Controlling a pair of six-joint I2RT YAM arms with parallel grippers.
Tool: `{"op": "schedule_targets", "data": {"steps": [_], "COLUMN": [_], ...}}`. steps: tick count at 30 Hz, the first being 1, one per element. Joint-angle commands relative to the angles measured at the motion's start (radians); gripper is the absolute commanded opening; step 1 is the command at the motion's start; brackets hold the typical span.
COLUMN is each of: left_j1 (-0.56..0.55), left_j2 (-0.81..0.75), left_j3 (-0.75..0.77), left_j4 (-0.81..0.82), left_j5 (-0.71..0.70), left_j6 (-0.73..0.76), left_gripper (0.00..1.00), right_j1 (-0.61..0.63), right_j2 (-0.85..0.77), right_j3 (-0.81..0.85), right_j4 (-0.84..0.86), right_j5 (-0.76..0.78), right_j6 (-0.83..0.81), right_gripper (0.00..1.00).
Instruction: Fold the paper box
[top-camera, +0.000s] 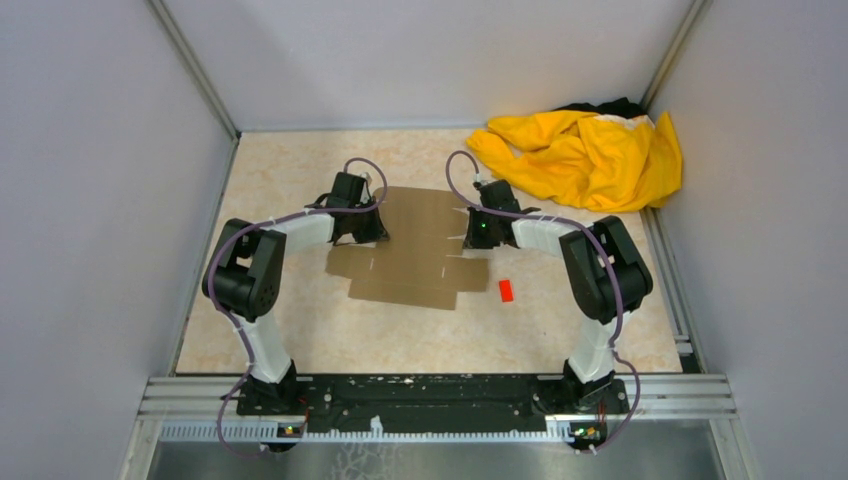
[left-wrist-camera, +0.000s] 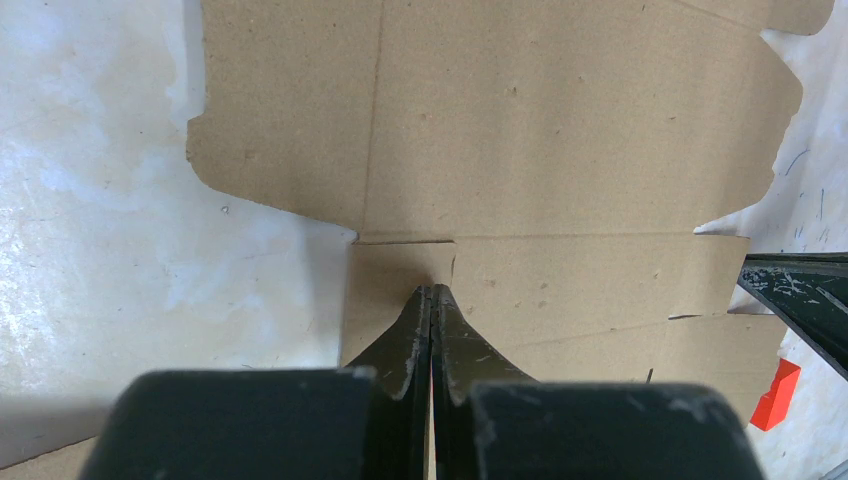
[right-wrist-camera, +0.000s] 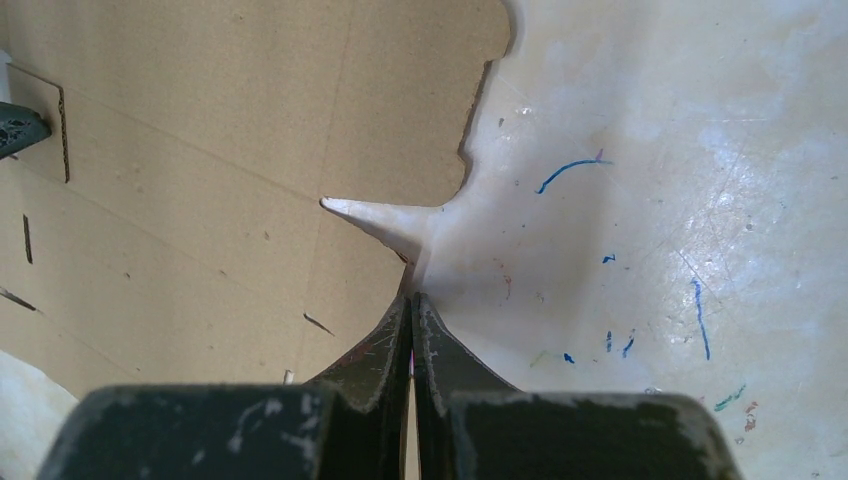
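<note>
One paper box (top-camera: 420, 255) lies in front of us, not yet folded: a flat die-cut sheet of plain brown cardboard spread on the middle of the pale, mottled tabletop (top-camera: 290, 170), between the two arms. We see scored crease lines running across it, a few short slits, rounded flaps along its outer edges and narrower tabs on its near side. The left pincer (left-wrist-camera: 433, 290) is clenched, its fingers pressed together with nothing between them. Its tips sit low over the sheet's left part, beside a small slit where two creases meet. The right pincer (right-wrist-camera: 412, 297) is likewise clenched and empty, its tips at the sheet's right edge, just by a pointed notch cut between two flaps. We cannot tell whether either one actually touches the cardboard. A tiny red block (top-camera: 506, 290) lies on the tabletop just right of the sheet's near right corner, apart from it. A crumpled yellow cloth (top-camera: 585, 155) is heaped in the far right corner, well apart from the sheet, with something black (top-camera: 605, 106) showing behind it. Near the right pincer we make out small blue pen strokes (right-wrist-camera: 570, 172) on the tabletop, mere scribbles.
</note>
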Motion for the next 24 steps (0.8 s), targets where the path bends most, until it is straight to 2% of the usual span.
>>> {"op": "schedule_targets", "data": {"steps": [1, 24], "left_j1": [-0.011, -0.010], "left_j2": [0.090, 0.098], "left_j3": [-0.043, -0.065], "left_j4": [-0.130, -0.109], "left_j5": [-0.051, -0.047], "left_j6": [0.026, 0.021], "left_gripper": [0.00, 0.00], "right_j1": [0.016, 0.051], "right_j2": [-0.005, -0.049], "right_j3": [0.025, 0.043], "right_j4": [0.010, 0.057], "right_j5": [-0.034, -0.089], "right_j6": [0.000, 0.001], "right_gripper": [0.00, 0.00]}}
